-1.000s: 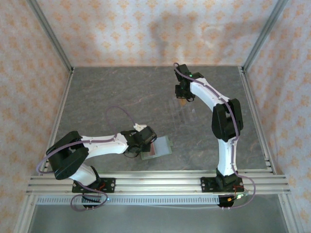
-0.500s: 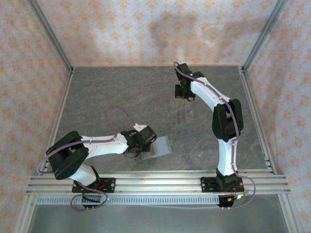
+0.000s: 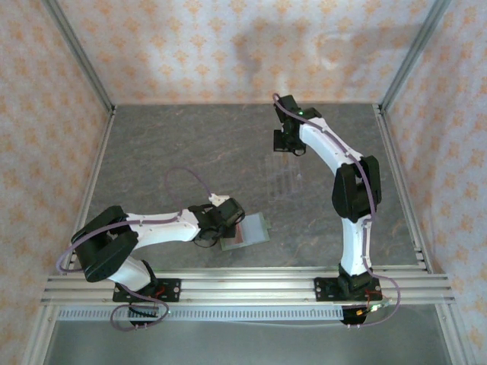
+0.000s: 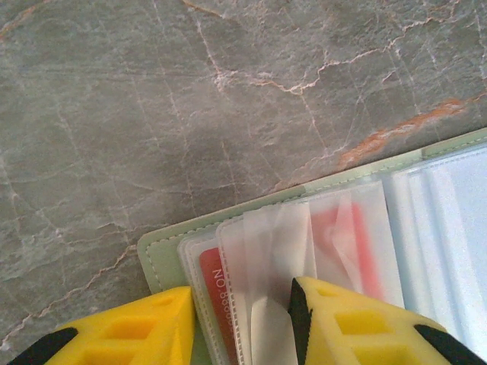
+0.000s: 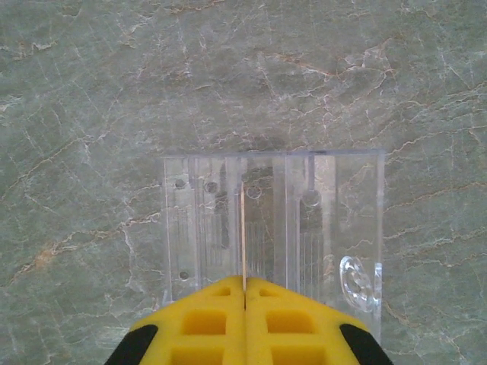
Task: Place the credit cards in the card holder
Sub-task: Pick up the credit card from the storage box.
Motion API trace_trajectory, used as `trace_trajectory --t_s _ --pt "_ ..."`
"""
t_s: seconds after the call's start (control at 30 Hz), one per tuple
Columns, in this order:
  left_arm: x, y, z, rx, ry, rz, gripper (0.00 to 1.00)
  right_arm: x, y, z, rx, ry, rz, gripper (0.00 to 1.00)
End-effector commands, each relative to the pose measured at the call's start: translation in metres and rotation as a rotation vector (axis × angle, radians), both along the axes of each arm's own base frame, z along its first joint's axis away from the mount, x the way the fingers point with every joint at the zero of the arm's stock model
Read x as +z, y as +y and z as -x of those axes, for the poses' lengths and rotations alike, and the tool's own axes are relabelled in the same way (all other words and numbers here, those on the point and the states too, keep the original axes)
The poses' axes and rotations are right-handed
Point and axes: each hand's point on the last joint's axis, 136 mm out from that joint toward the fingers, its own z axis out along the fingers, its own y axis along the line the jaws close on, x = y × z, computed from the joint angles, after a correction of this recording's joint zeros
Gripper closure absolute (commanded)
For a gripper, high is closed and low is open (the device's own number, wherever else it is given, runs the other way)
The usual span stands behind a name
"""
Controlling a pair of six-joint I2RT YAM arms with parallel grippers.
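Pinching a thin card (image 5: 243, 236) edge-on, right pincer (image 5: 245, 284) above clear tray (image 5: 342, 198)

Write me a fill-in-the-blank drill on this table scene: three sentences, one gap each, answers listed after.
1. The right gripper pinches a thin card, seen edge-on, over a clear ridged ____.
2. The left gripper straddles the clear pockets of an open green ____.
3. The card with printing inside one of those pockets is coloured ____.

Missing words: tray; wallet; red.
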Motion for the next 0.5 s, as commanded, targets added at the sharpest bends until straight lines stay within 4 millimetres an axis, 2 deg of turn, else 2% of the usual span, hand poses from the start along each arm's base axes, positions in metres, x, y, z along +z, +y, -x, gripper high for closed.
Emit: trace_trajectory --t_s 0.0,0.1,0.27,0.37,0.47 --pt "-0.011 0.012 0.01 0.0 0.048 -0.028 0.62 0.036 -0.004 0.005 0.017 -0.042 -0.006 1.0" --pt "-0.008 0.011 0.01 -0.001 0.046 -0.024 0.62 0.043 -0.005 0.008 0.017 -0.051 -0.011 1.0" --pt "-0.001 0.011 0.009 -0.01 0.034 -0.019 0.62 0.07 -0.002 0.017 0.014 -0.12 -0.056 1.0" --pt "0.004 0.011 0.009 -0.012 0.03 -0.015 0.62 0.084 0.006 0.029 0.033 -0.16 -0.099 1.0" --pt "0.008 0.011 0.009 -0.013 0.026 -0.013 0.62 0.089 0.018 0.045 0.066 -0.184 -0.15 1.0"
